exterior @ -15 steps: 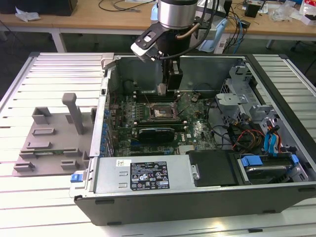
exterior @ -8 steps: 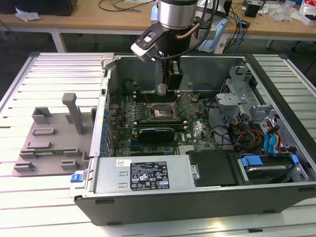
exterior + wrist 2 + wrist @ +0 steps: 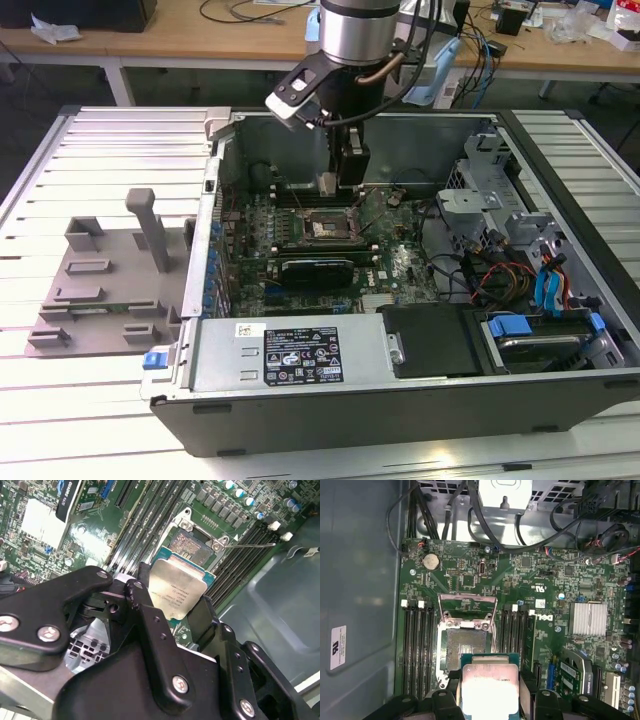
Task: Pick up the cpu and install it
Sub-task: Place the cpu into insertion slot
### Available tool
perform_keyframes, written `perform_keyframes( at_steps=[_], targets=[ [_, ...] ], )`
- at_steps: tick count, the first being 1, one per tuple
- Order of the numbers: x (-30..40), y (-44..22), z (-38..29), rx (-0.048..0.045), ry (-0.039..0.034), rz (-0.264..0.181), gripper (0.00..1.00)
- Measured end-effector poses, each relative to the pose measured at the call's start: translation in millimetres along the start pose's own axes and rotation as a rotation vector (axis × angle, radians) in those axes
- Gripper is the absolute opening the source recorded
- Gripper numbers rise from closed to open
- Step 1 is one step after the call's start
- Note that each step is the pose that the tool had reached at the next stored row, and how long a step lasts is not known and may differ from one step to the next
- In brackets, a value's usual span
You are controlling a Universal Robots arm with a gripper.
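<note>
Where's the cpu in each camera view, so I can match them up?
Exterior view: cpu held in the gripper, just above the socket.
First wrist view: cpu in the gripper, overlapping the socket's edge.
Second wrist view: cpu in the gripper, beside the socket.
Shared landmark: the open socket.

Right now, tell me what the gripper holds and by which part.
The gripper holds the small flat square silver-grey cpu, pinched by two opposite edges, metal top facing both wrist views.

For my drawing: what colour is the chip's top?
The chip is silvery grey, best in the second wrist view.
</note>
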State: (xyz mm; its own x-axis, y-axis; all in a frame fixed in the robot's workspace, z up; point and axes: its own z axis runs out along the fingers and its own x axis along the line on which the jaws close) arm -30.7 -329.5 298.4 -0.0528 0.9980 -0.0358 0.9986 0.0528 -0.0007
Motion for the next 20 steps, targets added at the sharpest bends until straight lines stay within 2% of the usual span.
perform_keyframes(
  at_steps=[5, 20],
  targets=[
    [0.3, 0.0, 8.4, 0.0, 0.0, 0.0, 0.55],
    [0.9, 0.0, 25.0, 0.0, 0.0, 0.0, 0.55]
  ],
)
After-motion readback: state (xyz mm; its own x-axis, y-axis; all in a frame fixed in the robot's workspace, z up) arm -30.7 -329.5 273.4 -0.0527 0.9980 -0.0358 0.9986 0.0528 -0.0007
